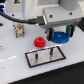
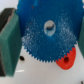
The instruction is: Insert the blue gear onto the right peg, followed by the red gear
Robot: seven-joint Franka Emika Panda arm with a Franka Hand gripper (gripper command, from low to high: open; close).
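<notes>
The table (image 1: 10, 57) is white and glossy, and on it lies the grey plate (image 1: 37, 58) with its black rim, both pins standing free. My pincer (image 1: 61, 33) holds the blue gear (image 1: 61, 37), which hangs in the air near the plate's far right corner in the exterior view. From the wrist I see a dark pad (image 2: 8, 42) against the gear's toothed edge on one side, and the other pad only at the picture's margin, so I judge I have closed on the gear and lifted it, though I cannot tell for certain that the grip is firm.

The risk starts there: a hold on the teeth alone may let the wheel tilt or slip as I carry it. A tilted gear would catch on the right peg (image 1: 50, 49) instead of sliding down. The red gear (image 1: 38, 42) lies just beside the blue one; a careless sweep could knock it away. The left pin stands near the right, so a small aiming error could send the hole onto the wrong one.
</notes>
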